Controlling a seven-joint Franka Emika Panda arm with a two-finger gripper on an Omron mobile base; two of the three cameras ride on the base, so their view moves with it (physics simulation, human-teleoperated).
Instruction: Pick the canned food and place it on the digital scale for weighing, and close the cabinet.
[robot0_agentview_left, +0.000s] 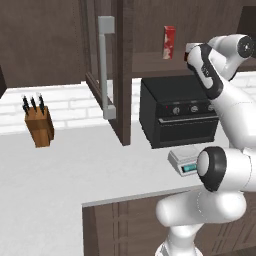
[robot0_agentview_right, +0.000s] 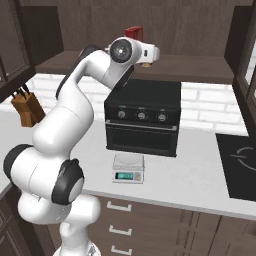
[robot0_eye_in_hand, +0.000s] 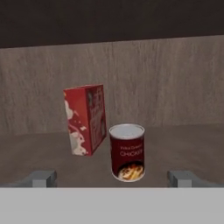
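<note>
Can on cabinet shelf, gripper lined up in front, not yet grasped.

Can (robot0_eye_in_hand: 127, 152) stands upright on the cabinet (robot0_agentview_left: 120, 70) shelf, just beside and in front of the red box (robot0_eye_in_hand: 85, 119), apart from it. Gripper (robot0_eye_in_hand: 113, 178) hovers short of the can, jaws wide, fingertips (robot0_eye_in_hand: 41, 178) either side of it with a clear gap, nothing held. Scale (robot0_agentview_right: 128, 168) sits bare on the counter (robot0_agentview_right: 190, 170) in front of the black oven (robot0_agentview_right: 142, 117), display lit. Cabinet door (robot0_agentview_left: 102, 75) hangs open, handle (robot0_agentview_left: 106, 67) facing out. Knife block (robot0_agentview_left: 39, 125) well off to the left. Progress: nothing done yet; left to do are grasp, carry down to the scale, place, then shut the door.
</note>
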